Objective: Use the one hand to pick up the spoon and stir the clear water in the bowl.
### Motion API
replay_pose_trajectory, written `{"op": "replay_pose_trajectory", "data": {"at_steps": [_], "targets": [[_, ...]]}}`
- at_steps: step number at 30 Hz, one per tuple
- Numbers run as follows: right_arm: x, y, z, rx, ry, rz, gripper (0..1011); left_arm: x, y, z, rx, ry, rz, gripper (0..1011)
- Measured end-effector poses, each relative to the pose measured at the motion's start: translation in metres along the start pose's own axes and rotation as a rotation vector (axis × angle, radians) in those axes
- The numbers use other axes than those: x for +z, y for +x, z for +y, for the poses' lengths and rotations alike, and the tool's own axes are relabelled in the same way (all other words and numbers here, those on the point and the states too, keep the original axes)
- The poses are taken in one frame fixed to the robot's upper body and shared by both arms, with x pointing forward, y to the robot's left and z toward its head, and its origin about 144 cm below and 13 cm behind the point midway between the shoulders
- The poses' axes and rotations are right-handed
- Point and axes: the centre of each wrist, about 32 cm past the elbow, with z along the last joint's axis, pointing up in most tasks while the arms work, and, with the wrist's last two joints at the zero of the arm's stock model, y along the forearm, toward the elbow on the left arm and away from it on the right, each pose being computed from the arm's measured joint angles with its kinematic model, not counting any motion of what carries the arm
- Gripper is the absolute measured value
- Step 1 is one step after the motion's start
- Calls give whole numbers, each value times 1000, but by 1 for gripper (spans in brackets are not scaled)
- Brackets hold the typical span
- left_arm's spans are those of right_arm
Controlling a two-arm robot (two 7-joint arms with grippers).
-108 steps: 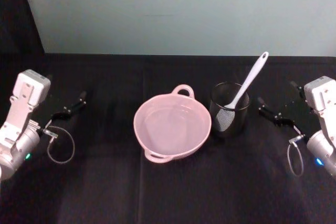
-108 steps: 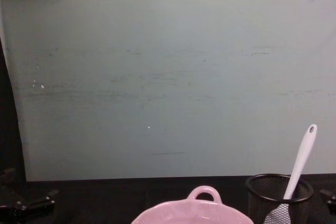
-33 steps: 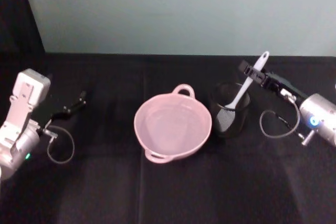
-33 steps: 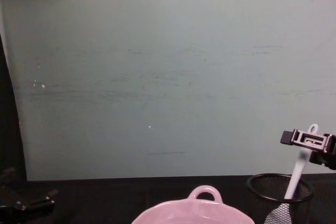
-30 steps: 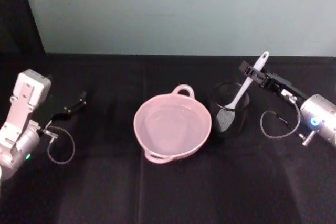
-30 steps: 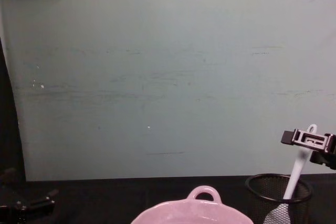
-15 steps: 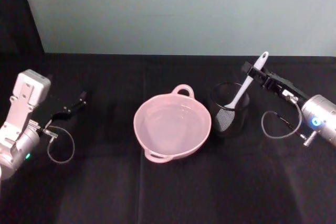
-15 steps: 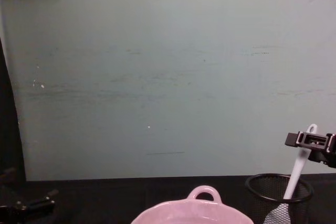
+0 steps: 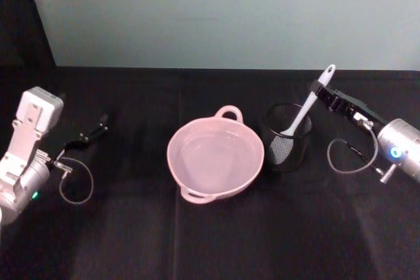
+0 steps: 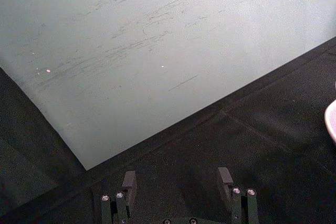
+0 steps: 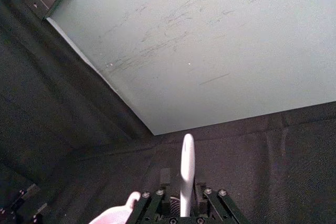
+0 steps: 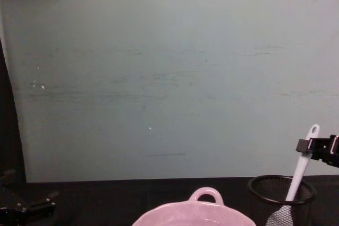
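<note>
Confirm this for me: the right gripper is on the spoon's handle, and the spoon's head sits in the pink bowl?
Not quite. The right gripper is on the handle of the spoon, but the spoon's head sits in the black mesh cup, not in the bowl next to it. The head view shows this. The left gripper is parked at the far left.

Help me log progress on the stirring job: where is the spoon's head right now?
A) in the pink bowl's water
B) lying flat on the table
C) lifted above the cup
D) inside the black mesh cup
D: the spoon stands with its head down in the black mesh cup, and the right gripper is closed on its handle. The left gripper is parked at far left.
</note>
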Motion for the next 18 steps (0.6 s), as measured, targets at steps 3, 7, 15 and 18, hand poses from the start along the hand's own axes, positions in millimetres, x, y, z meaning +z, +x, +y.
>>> {"op": "replay_pose_trajectory", "data": {"at_steps": [3,7,15,18], "targets": [[0,0,0,0,0,0,169,0,0,0,0,0,0,1011],[0,0,0,0,0,0,116,0,0,0,0,0,0,1011],[17,-9,-7,36,24,-198,109,0,0,0,0,0,0,1011],[33,-16,-12,64,35,-284,109,0,0,0,0,0,0,1011]]}}
